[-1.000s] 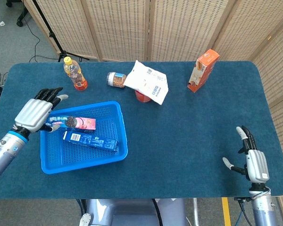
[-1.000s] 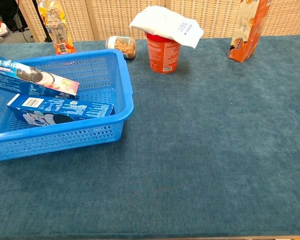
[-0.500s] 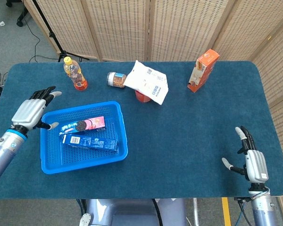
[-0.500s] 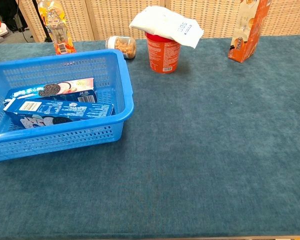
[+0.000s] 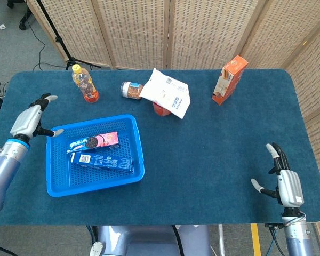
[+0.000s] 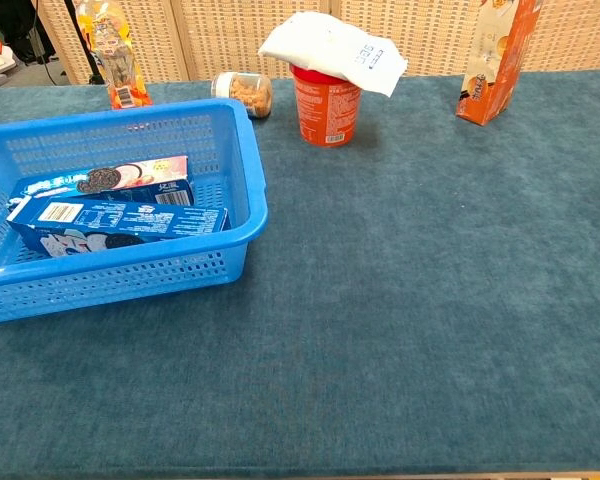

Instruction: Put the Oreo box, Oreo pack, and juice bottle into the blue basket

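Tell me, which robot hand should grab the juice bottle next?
Probably the left robot hand. It is open beside the blue basket, on the same side as the juice bottle. The right robot hand sits at the far near corner, well away.

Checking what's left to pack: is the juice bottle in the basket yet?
Not yet. The juice bottle stands upright on the table behind the blue basket.

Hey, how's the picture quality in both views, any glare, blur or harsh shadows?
Head view: even, soft light, sharp throughout, only faint shadows beside the basket and orange box. Chest view: also sharp and glare-free, but the bottle and orange box are cropped at the top.
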Controlling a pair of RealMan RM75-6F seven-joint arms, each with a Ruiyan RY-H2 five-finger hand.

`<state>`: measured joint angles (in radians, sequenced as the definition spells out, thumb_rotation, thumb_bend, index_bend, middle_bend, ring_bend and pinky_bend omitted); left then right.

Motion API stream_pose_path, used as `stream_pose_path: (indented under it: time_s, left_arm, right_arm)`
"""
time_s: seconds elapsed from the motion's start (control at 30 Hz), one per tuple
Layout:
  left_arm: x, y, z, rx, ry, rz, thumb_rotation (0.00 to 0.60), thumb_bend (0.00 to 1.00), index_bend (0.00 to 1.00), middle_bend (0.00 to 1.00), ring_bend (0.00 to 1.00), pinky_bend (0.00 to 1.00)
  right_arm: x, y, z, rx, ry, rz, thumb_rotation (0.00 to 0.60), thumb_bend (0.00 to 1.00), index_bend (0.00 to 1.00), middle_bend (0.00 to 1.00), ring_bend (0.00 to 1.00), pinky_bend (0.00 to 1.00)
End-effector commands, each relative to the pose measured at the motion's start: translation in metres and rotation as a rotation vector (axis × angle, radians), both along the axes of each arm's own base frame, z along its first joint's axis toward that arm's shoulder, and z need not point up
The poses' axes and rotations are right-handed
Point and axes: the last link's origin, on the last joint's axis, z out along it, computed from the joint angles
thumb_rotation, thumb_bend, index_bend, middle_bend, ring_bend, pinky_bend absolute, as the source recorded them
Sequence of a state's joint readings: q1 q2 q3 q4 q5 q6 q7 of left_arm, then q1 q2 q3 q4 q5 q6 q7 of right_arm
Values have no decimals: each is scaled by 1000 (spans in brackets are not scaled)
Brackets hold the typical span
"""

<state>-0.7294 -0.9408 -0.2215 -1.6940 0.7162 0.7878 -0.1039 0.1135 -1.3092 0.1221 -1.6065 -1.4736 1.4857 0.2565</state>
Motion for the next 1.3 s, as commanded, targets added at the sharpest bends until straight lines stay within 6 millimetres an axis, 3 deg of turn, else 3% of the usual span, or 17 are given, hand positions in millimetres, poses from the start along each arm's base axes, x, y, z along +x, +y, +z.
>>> stream_pose_path:
  time_s: [0.03, 0.27, 0.43, 0.77, 1.3]
  left_arm:
    - [-6, 8, 2, 34, -20, 30, 600, 202, 104, 0, 0, 56]
    - [-14, 21, -1, 83, -138, 80, 600, 185, 104, 0, 0, 57]
    - [-17, 32, 1, 108, -89, 61, 600, 185, 104, 0, 0, 57]
    - [-37, 54, -5, 159, -163, 134, 600, 177, 103, 0, 0, 57]
    - [-40, 96, -23, 126, -237, 152, 600, 174, 104, 0, 0, 57]
  right_arm:
    - [0, 0, -1, 3, 1, 1, 600, 234, 0, 0, 0, 464]
    - [2, 1, -2, 6, 3, 5, 600, 234, 0, 0, 0, 464]
    - [1, 0, -2, 6, 4, 1, 600, 234, 0, 0, 0, 464]
    - [0, 0, -4, 12, 9, 0, 600, 234, 0, 0, 0, 464]
    - [-4, -1, -8, 26, 29, -18, 600, 234, 0, 0, 0, 464]
